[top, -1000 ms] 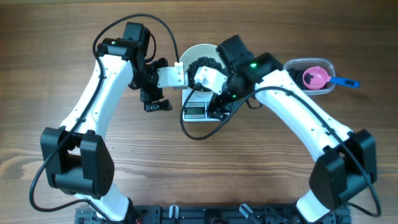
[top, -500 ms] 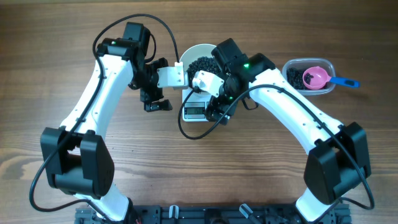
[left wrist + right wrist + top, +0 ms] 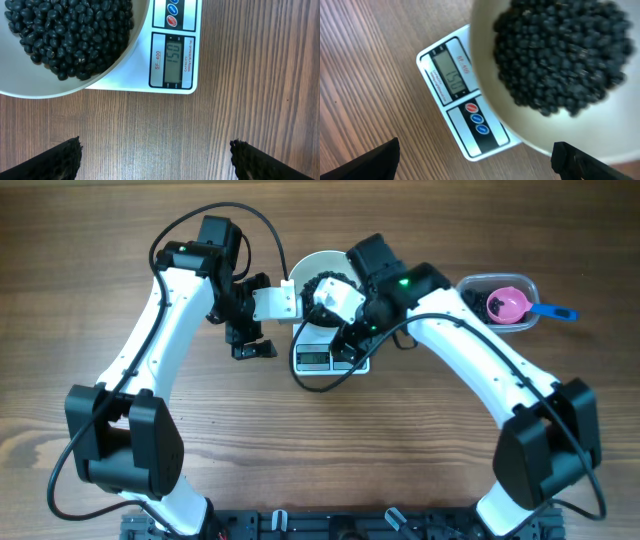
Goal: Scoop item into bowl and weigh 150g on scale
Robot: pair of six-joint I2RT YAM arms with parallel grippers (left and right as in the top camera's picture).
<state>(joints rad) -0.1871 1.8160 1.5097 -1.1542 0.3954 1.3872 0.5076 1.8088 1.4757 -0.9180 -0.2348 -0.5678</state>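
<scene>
Tiny round black beans [image 3: 65, 30] lie piled in the round plain white bowl [image 3: 20, 75] on the small flat white digital scale [image 3: 175, 82], whose display shows 150. The left gripper [image 3: 155, 155] hangs over the wooden table [image 3: 260, 90] just beside the scale, jaws wide apart. The right gripper [image 3: 475, 155] hangs above the bowl and scale, jaws apart, holding nothing.

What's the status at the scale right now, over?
Left gripper and right gripper open, empty. Bowl of beans on scale, display reads 150. Pink scoop in tub, nothing in the way.
</scene>
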